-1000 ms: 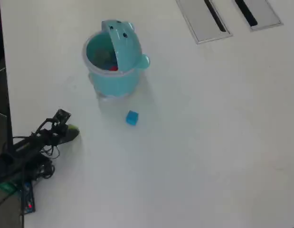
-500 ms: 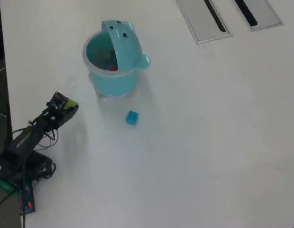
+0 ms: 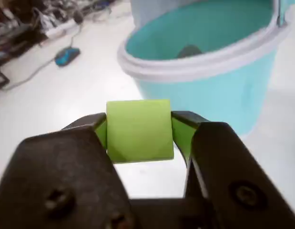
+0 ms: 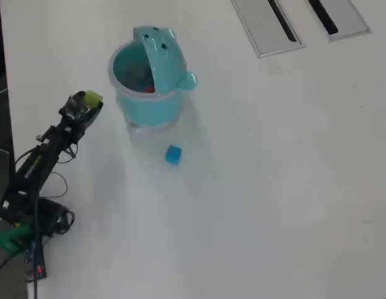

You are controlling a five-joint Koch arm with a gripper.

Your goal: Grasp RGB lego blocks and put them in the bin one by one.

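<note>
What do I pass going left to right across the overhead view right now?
Gripper holding the yellow-green block → turquoise bin → blue block → grey slotted panels.

Overhead view: bin (image 4: 149,93) upper left on table (image 4: 274,187), lid (image 4: 164,56) raised at its right side. One block (image 4: 173,154) on table just below bin, apart from it. Gripper (image 4: 93,99) left of bin, near it, block (image 4: 92,97) between jaws. Slotted panels (image 4: 267,25) top right, well apart. Wrist view: held block (image 3: 139,130) in front of bin (image 3: 209,90)
</note>
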